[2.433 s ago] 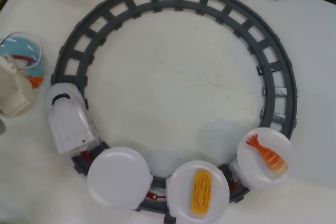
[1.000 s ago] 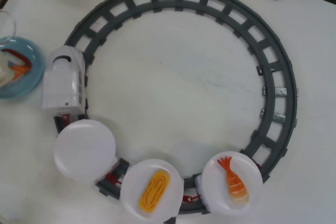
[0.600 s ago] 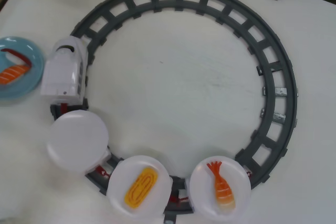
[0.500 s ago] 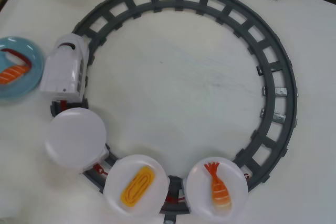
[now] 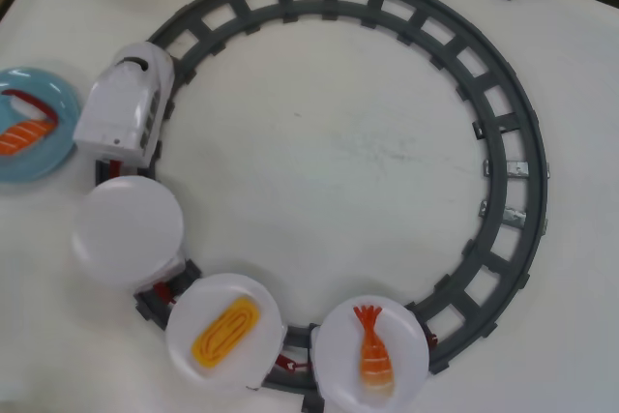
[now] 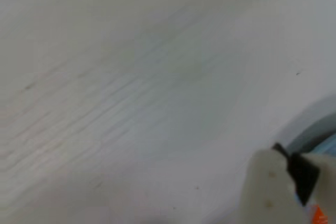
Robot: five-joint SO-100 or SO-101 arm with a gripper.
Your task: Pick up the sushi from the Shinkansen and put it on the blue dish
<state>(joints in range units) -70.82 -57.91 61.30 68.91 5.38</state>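
Overhead view. Sushi (image 5: 21,134): orange striped slice, lying on the blue dish (image 5: 48,157) at the left edge, partly cut off by the frame. Shinkansen (image 5: 126,108): white engine on the grey track (image 5: 503,142), just right of the dish, nose toward the top. First white plate (image 5: 128,229) behind the engine: bare. Second plate: yellow egg piece (image 5: 225,332). Third plate: shrimp (image 5: 373,355) with fanned tail. My arm and claw: not in this view.

Wrist view. Mostly pale table (image 6: 131,77), blurred. Lower right corner: two cream fingers (image 6: 268,187) of mine with a dark part between them; beyond them a curved rim (image 6: 315,127), probably the dish, and a speck of orange at the very corner, perhaps the sushi. Claw (image 6: 310,203): only partly in frame; I cannot tell whether it is spread or closed.

Progress, as I judge it: the salmon piece sits on the dish, the front plate is vacant, so the placing looks done. Left: at most, drawing my arm clear.
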